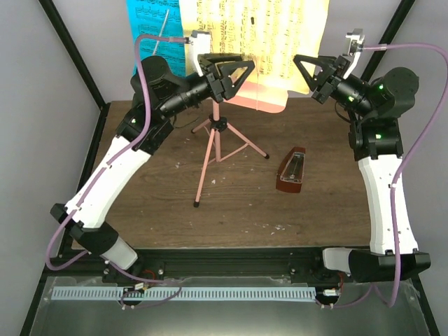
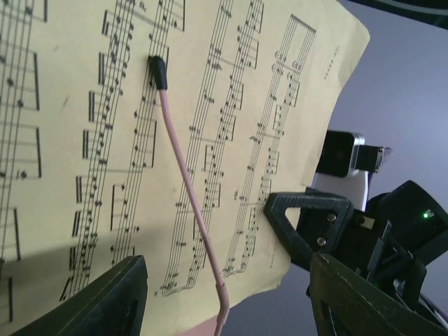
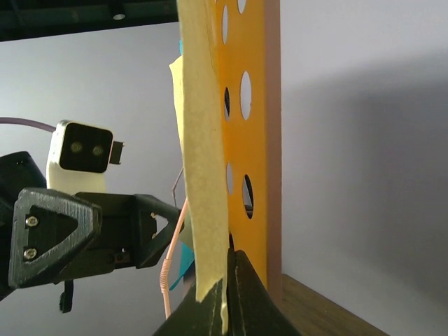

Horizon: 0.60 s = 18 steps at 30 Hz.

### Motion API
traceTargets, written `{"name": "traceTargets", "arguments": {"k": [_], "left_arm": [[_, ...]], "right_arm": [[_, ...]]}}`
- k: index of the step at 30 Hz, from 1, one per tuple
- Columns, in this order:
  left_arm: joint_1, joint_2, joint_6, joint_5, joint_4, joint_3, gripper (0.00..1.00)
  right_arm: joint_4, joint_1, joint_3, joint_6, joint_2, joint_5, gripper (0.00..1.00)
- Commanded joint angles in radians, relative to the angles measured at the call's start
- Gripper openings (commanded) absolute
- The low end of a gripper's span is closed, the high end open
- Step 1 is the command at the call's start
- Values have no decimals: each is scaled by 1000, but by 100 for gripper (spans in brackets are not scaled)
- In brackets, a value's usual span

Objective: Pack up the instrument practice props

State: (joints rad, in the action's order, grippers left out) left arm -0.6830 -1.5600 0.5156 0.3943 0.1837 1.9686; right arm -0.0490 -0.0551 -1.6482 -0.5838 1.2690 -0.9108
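My right gripper (image 3: pixel 227 297) is pinched shut on the yellow page (image 3: pixel 201 175) edge, to pull it off the music stand (image 1: pixel 217 129) standing mid-table (image 1: pixel 161 210). Left gripper (image 2: pixel 225 280) hangs open and empty facing the page's pink retaining wire (image 2: pixel 185 192), likely to free it.

Table: dark brown wood-grain tabletop (image 1: pixel 161 210), matte, filling the middle of the top view; one corner of it shows low in the right wrist view (image 3: pixel 329 308).
Specks: small white crumbs (image 1: pixel 276 227) scattered on the wood near its front edge.
Frame: black metal struts, one slanting up the left (image 1: pixel 70 49), one up the right (image 1: pixel 390 26).
Walls: plain pale grey panels (image 1: pixel 35 140) closing in the sides and back.
Front rail: black metal bar (image 1: pixel 238 262) along the table's near edge.
Strip: white slotted plastic strip (image 1: pixel 231 292) lying just in front of the rail.
Floor plate: dull grey metal sheet (image 1: pixel 231 318) under the strip.
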Motion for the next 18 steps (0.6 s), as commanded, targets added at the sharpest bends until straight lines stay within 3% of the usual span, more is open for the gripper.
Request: {"name": "traceTargets", "arguments": {"k": [1, 10, 18], "left_arm": [[-4, -47, 44, 17, -1, 101, 65], [-4, -134, 34, -3, 61, 207, 61], [-4, -163, 56, 0, 45, 211, 54]], "right_arm": [[-10, -9, 4, 11, -23, 13, 1], [-16, -9, 4, 9, -23, 9, 1], [-29, -9, 13, 1, -20, 3, 1]]}}
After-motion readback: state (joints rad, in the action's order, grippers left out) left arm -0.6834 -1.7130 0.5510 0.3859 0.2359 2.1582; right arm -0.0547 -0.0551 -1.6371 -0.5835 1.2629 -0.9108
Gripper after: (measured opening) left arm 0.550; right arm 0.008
